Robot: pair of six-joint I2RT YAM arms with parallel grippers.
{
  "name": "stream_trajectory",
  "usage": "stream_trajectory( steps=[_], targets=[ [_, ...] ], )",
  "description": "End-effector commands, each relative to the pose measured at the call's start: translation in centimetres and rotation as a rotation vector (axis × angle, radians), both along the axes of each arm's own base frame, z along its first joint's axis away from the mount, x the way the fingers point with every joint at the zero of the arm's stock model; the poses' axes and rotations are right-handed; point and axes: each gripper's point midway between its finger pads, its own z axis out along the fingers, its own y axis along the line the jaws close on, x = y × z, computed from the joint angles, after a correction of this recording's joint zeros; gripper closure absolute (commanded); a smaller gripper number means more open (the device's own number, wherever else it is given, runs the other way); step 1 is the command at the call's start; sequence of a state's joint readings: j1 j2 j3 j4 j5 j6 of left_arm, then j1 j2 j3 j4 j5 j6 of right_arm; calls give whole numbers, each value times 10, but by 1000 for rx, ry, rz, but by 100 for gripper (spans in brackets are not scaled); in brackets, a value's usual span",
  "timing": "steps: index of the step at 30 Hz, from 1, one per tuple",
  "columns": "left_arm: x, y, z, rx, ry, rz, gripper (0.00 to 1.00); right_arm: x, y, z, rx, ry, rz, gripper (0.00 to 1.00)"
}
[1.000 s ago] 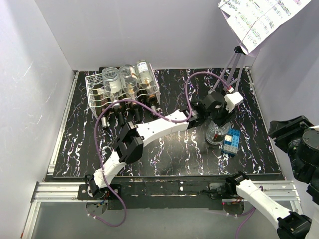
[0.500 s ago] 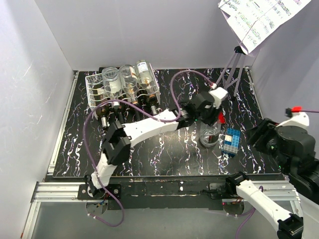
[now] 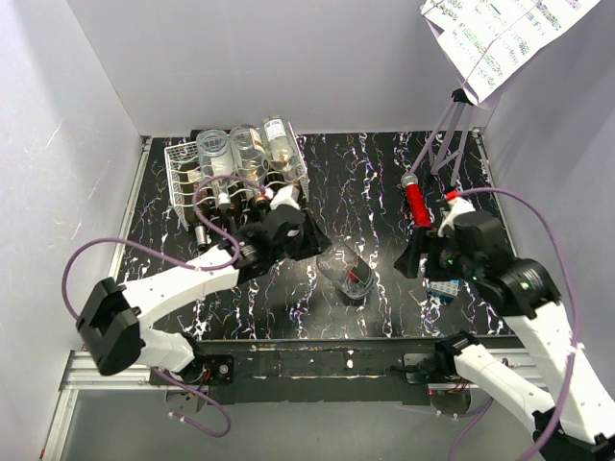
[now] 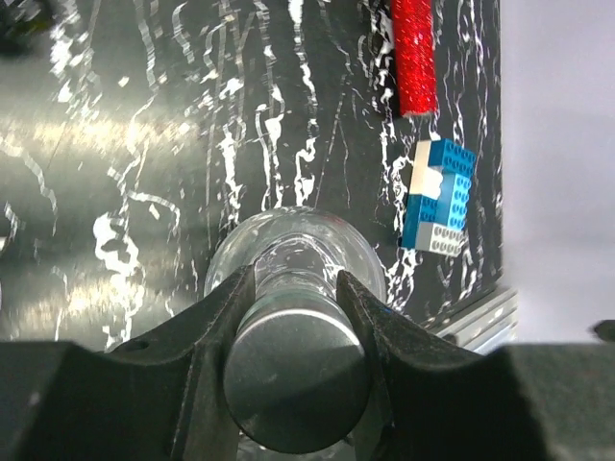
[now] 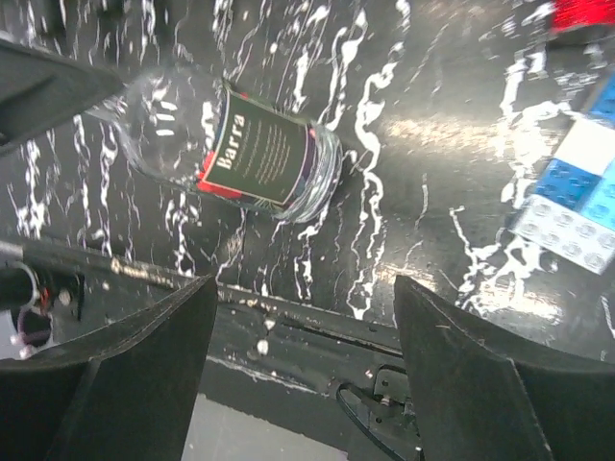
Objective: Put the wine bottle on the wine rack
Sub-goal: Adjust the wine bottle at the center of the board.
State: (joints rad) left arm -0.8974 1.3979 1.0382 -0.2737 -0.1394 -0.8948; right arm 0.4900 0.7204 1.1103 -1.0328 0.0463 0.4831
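The carry is under way. The left tool (image 4: 293,317) is clamped on the capped neck of the wine bottle (image 3: 348,276), both fingers pressed against the glass just below the cap. The clear bottle, with a dark label reading "Barra", hangs tilted near the middle of the counter (image 3: 365,182), its base pointing toward 4 o'clock. Whether the base touches the counter cannot be told. The right tool (image 5: 303,365) stands with its fingers wide apart and nothing between them, at 3 o'clock of the bottle.

The wine rack (image 3: 183,163) sits at 10 o'clock on the counter, well apart from the bottle. Three bottles (image 3: 247,144) lie side by side in its upper cradles, bases toward 12 o'clock. The leftmost cradle looks free (darker shapes lower in the wire are too tangled to name).

The next move, as I judge it, calls for levelling the bottle and laying it flat on the counter near the middle.

A red cylinder (image 3: 416,202) and a blue-and-white brick block (image 4: 437,197) lie at 3 o'clock.
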Motion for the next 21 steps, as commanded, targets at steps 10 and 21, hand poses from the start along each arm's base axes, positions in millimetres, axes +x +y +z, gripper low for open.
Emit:
stream_trajectory(
  steps=[10, 21],
  targets=[
    [-26, 78, -22, -518, 301, 565, 100, 24, 76, -35, 38, 50, 319, 16],
    [-56, 122, -104, -694, 455, 725, 100, 34, 105, -76, 72, 174, 328, 18]
  ],
)
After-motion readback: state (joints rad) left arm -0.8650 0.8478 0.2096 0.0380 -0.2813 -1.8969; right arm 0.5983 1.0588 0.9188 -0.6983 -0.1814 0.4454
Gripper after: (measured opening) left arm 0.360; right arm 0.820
